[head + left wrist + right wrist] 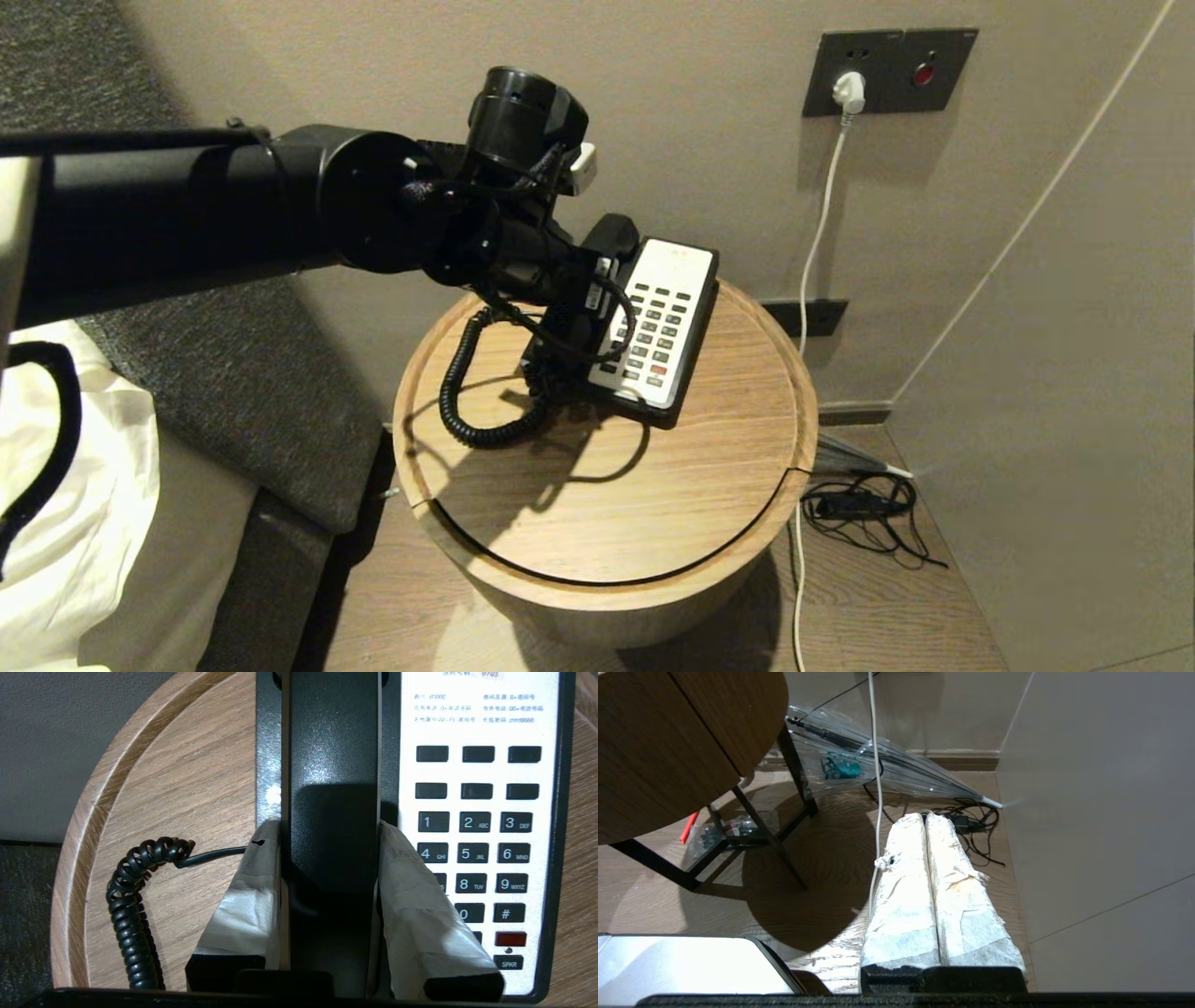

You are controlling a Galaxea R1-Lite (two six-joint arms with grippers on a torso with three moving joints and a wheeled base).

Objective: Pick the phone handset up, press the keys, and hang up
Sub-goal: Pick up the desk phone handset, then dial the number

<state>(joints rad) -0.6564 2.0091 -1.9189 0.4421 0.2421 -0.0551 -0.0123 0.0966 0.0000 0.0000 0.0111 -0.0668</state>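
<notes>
Black and coiled, the phone's spiral cord [467,392] lies on the left part of the round wooden side table [653,504], looping from the phone toward the table's edge. Just to its right we have our left gripper [329,858], reached in over the table on its long black arm, with its two tape-wrapped fingers [252,891] closed on either side of the black plastic handset [331,788]. The handset sits between them, lying along the left side of the black-and-white desk phone [653,327], and from here we judge it is in or barely above its cradle; we cannot tell which. To the right of the handset is the white keypad with black keys [472,854].

The step in hand, as we read it, is the grasp and lift. To do it well we should hold the handset firmly near its middle, raise it straight off the cradle without tilting, and carry it to the left so the cord uncoils freely and does not drag the phone base. That also leaves the keys clear for pressing.

Far to the right and low, our right gripper [927,826] hangs parked above the wooden floor beside the table, its taped fingers pressed together and holding nothing.
</notes>
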